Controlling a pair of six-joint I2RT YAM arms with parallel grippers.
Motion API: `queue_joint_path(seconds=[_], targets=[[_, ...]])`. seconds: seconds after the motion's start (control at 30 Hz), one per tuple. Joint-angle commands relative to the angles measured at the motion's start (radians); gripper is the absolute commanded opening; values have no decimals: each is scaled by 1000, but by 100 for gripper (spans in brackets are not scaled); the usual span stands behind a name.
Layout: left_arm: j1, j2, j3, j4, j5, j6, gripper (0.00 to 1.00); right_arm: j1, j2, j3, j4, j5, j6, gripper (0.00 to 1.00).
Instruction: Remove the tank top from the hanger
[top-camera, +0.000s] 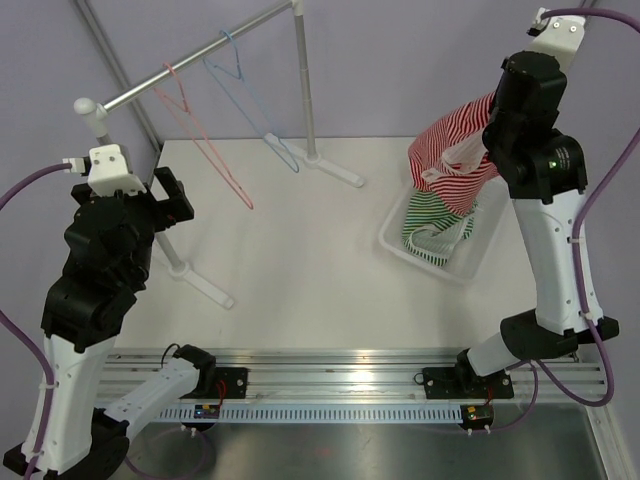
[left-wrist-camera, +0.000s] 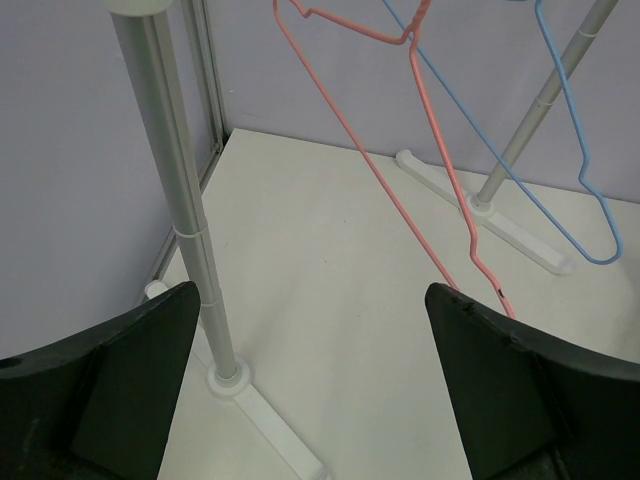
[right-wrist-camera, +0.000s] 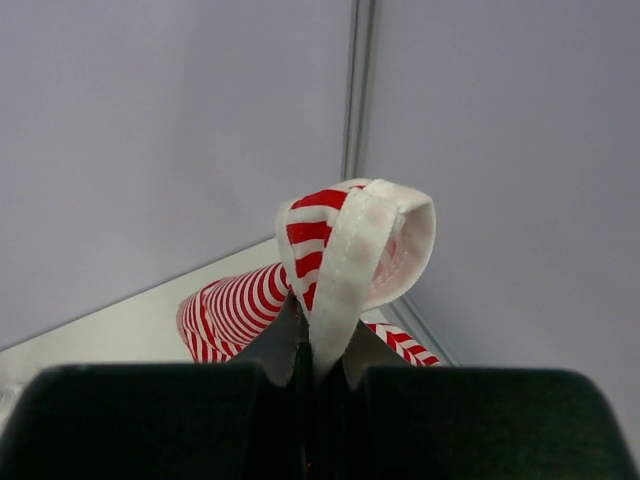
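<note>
The right jaws grip the tank top (right-wrist-camera: 225, 315) by its strap (right-wrist-camera: 345, 260), looped above them; left jaws gape wide.

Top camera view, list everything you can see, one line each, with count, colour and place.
metal clothes rack: one, silver with white feet, across the far left of the table
pink wire hanger: one, pink, empty, hanging on the rack rail
blue wire hanger: one, light blue, empty, on the rail beside the pink one
red-and-white striped tank top: one, hanging above the bin
green-and-white striped garment: one, lying in the bin
plastic bin: one, clear white, far right of the table
table: one, white
left hand: one, black, open, facing the rack
right hand: one, black, shut on the tank top's strap
</note>
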Motion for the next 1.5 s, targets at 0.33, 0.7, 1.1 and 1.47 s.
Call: queue_joint_path(seconds=[0.33, 0.7, 1.1, 1.47], targets=[[-4, -4, 0, 53, 4, -3, 99, -5, -34, -49, 63, 59, -55, 0], [-4, -27, -12, 50, -8, 8, 99, -209, 18, -472, 137, -424, 248, 0], [-4, -36, 32, -7, -68, -3, 99, -236, 407, -651, 129, -553, 430, 0], [-4, -45, 14, -64, -246, -29, 99, -249, 323, -549, 91, -622, 412, 79]])
